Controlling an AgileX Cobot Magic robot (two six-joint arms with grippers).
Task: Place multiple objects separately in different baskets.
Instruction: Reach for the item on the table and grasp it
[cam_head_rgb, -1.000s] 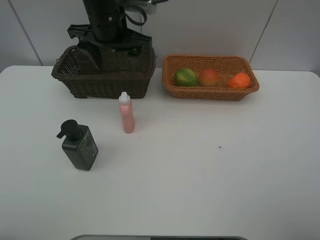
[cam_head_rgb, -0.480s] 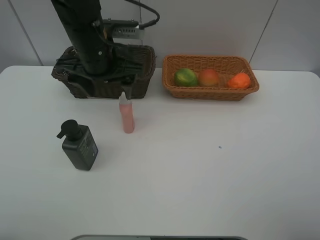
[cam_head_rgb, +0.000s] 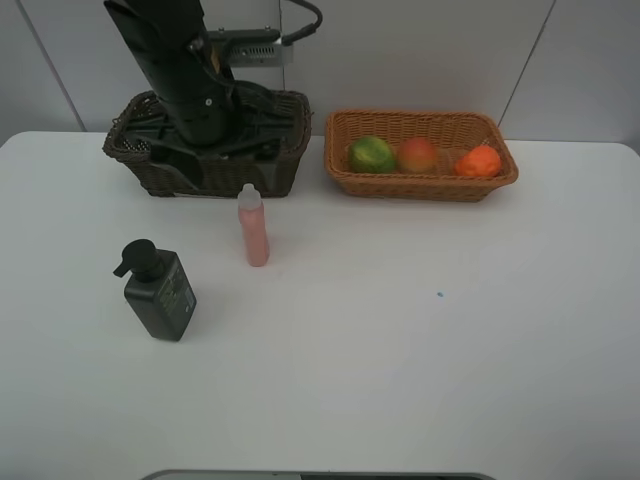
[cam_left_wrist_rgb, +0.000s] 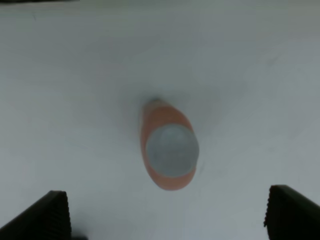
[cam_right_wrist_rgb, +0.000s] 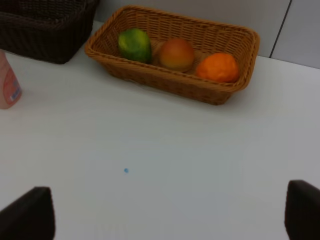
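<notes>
- High view: white desk (cam_head_rgb: 400, 350). A dark basket (cam_head_rgb: 128, 152) sits at the far left, with a light basket (cam_head_rgb: 420, 187) just beside it on the right.
- The light basket holds a row of three: green fruit (cam_head_rgb: 371, 154), peach (cam_head_rgb: 418, 155), orange (cam_head_rgb: 479, 161).
- The left arm (cam_head_rgb: 195, 90) stands over the dark basket and hides most of its inside.
- A pink bottle (cam_head_rgb: 253, 230) stands upright on the desk just in front of the dark basket. Only this view shows the pump bottle (cam_head_rgb: 158, 293), nearer the camera and well apart from both baskets.
- Left wrist view: looks straight down on the pink bottle's white cap (cam_left_wrist_rgb: 171, 150). The left jaws are spread wide with a dark tip at each side, above the bottle and touching nothing.
- Right wrist view: the right jaws are wide apart and empty over bare desk. Ahead lies the light basket with its fruit, plainer here than from above. A corner of the dark basket and an edge of the pink bottle show, and a blue speck (cam_right_wrist_rgb: 125, 170) marks the desk.
</notes>
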